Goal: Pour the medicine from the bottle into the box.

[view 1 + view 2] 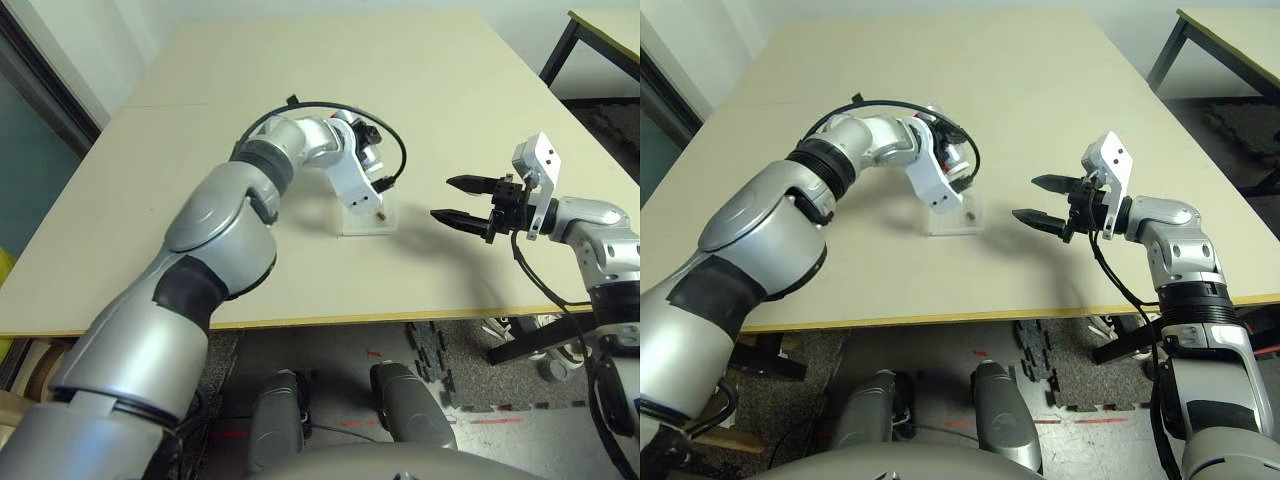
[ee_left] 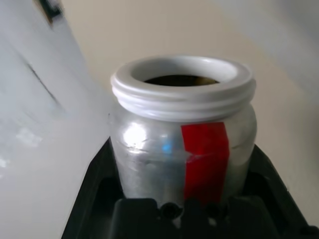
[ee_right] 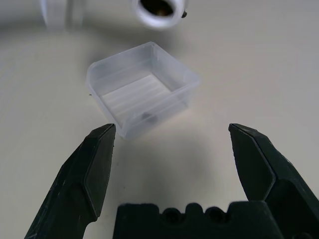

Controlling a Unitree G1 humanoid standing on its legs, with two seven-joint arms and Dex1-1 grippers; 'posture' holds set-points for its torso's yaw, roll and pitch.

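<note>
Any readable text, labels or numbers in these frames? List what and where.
None readable.
bottle: its label carries a plain red stripe, no words or digits visible.
box: clear plastic, unmarked.
left gripper and right gripper: black fingers, no markings seen.

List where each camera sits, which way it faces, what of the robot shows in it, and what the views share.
Left eye: on the head, looking down at the table; both silver arms show, left gripper over the box.
Right eye: beside it, same scene.
Left wrist: looks along its fingers at the gripped bottle.
Right wrist: looks between its open fingers at the box and bottle mouth.
Shared: box and bottle.
</note>
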